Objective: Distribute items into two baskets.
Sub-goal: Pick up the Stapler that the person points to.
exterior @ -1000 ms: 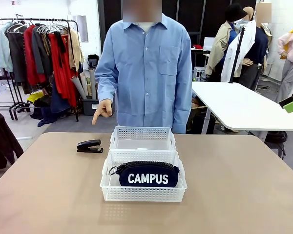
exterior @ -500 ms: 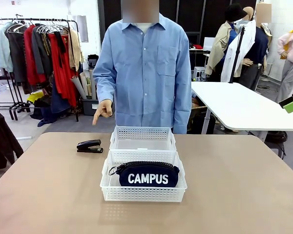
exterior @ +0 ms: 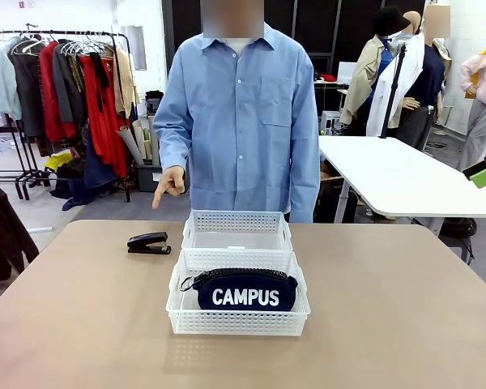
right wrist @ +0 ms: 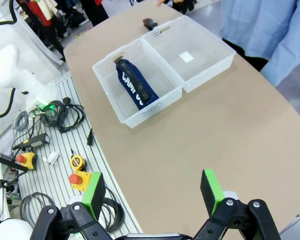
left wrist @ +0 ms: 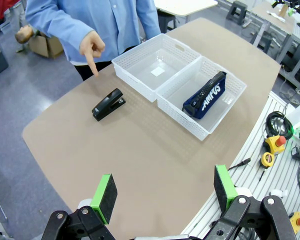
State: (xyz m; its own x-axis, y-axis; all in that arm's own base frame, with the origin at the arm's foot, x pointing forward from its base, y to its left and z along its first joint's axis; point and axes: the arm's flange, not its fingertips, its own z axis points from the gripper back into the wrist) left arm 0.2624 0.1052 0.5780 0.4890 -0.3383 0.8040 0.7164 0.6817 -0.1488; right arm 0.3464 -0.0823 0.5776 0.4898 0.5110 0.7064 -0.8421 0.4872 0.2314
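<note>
Two white baskets on the one table (exterior: pixel 389 308), count them: the nearer basket (exterior: pixel 238 322); the farther basket (exterior: pixel 236 221); one navy pouch (exterior: pixel 245 293); one black stapler (exterior: pixel 149 243); that makes two items; one person (exterior: pixel 243 121) across from us; one person's hand (exterior: pixel 171 182) in sight; and two robot hands, the left hand (left wrist: pixel 164 190); the right hand (right wrist: pixel 152 191); two green pads (left wrist: pixel 104 197) apiece.

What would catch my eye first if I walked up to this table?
A navy pouch lettered CAMPUS lies in the nearer basket of two white ones set end to end; the farther basket holds neither item. A black stapler lies on the table left of the farther basket, and a person's hand points down toward it.
</note>
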